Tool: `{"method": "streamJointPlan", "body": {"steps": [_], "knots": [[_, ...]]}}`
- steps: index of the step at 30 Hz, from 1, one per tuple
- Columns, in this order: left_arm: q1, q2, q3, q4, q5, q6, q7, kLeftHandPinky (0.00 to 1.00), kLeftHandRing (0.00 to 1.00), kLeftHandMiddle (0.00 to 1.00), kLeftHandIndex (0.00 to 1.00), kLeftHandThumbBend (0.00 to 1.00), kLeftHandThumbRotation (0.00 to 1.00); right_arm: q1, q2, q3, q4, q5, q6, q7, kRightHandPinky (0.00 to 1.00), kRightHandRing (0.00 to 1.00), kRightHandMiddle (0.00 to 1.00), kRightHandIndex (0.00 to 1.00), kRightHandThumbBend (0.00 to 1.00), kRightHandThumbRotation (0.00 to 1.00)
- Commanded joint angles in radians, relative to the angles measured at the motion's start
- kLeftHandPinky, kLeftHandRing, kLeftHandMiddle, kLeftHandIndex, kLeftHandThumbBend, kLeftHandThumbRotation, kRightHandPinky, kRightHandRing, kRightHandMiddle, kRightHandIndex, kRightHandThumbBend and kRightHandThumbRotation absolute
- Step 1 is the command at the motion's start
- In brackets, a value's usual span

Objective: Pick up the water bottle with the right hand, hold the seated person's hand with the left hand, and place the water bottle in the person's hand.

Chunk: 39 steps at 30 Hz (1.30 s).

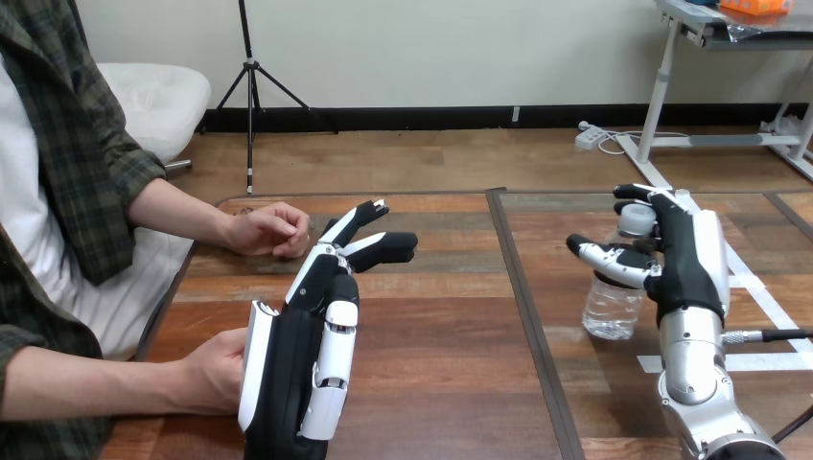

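Note:
A clear water bottle [612,311] with a white cap stands upright on the table at the right. My right hand [688,259] is at its upper part, with the thumb lying across the bottle's shoulder and the fingers curled round near the cap. My left hand [312,335] rests at the lower left, open, its straight fingers pointing up and to the right. The person's hand at the lower left [213,369] lies against the back of my left hand, and no finger of mine is curled round it. The person's other hand [273,230] rests loosely closed on the table's far left, just beyond my left fingertips.
A dark seam [522,287] runs down the wooden table between my two hands. White tape lines [757,284] cross the table's right part, close to the bottle. The person's forearms come in from the left edge.

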<state>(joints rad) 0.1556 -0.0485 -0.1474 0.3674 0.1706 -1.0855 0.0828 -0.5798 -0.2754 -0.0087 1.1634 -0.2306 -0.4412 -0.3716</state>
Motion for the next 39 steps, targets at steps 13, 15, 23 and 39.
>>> {"method": "streamJointPlan", "body": {"steps": [13, 15, 23, 39], "knots": [[-0.023, -0.016, 0.004, -0.017, 0.015, -0.019, 0.009, 1.00, 0.71, 0.71, 0.82, 0.00, 1.00, -0.035, 0.040, -0.004, 0.004, 0.022, 0.031, 0.037, 0.90, 0.89, 0.90, 0.89, 0.65, 0.00], [-0.020, -0.015, 0.005, -0.022, 0.018, -0.016, 0.009, 1.00, 0.71, 0.71, 0.82, 0.00, 1.00, -0.034, 0.043, -0.007, 0.004, 0.026, 0.030, 0.044, 0.91, 0.90, 0.90, 0.89, 0.64, 0.00], [-0.015, -0.009, -0.003, -0.027, 0.002, -0.022, 0.001, 1.00, 0.71, 0.72, 0.83, 0.00, 1.00, -0.037, 0.042, 0.018, 0.001, 0.005, 0.077, 0.049, 0.93, 0.92, 0.93, 0.91, 0.63, 0.00], [-0.016, -0.005, 0.002, -0.013, 0.000, -0.034, -0.004, 1.00, 0.72, 0.72, 0.83, 0.00, 1.00, -0.031, 0.054, 0.017, 0.003, 0.013, 0.082, 0.057, 0.94, 0.92, 0.93, 0.92, 0.63, 0.00]]}}
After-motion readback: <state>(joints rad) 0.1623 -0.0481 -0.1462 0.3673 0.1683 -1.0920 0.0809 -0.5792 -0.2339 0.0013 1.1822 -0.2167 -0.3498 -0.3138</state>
